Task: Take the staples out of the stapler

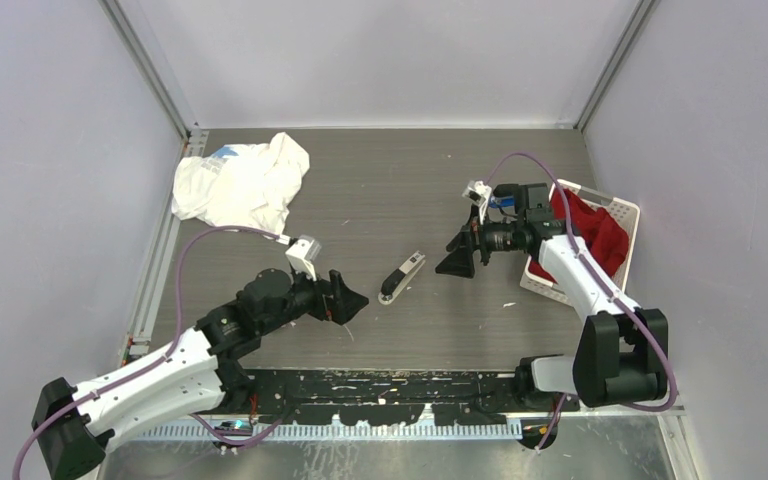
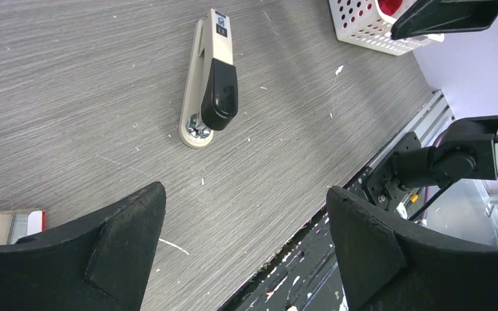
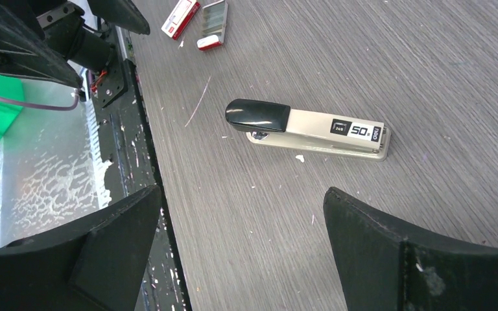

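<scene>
The beige stapler [image 1: 401,277] with a black cap lies shut and flat on the grey table, between my two grippers. It also shows in the left wrist view [image 2: 213,71] and the right wrist view [image 3: 311,126]. My left gripper [image 1: 345,300] [image 2: 244,191] hangs open to its left with nothing between the fingers. On the stapler's other side my right gripper [image 1: 460,255] [image 3: 241,193] is open and empty too. A silvery strip of staples [image 3: 215,16] lies on the table beside a small white-and-red box [image 3: 180,18], near the left gripper.
A crumpled white cloth [image 1: 243,180] lies at the back left. At the right stands a white perforated basket [image 1: 628,212] holding a red cloth [image 1: 590,230]. A black rail [image 1: 380,390] runs along the table's near edge.
</scene>
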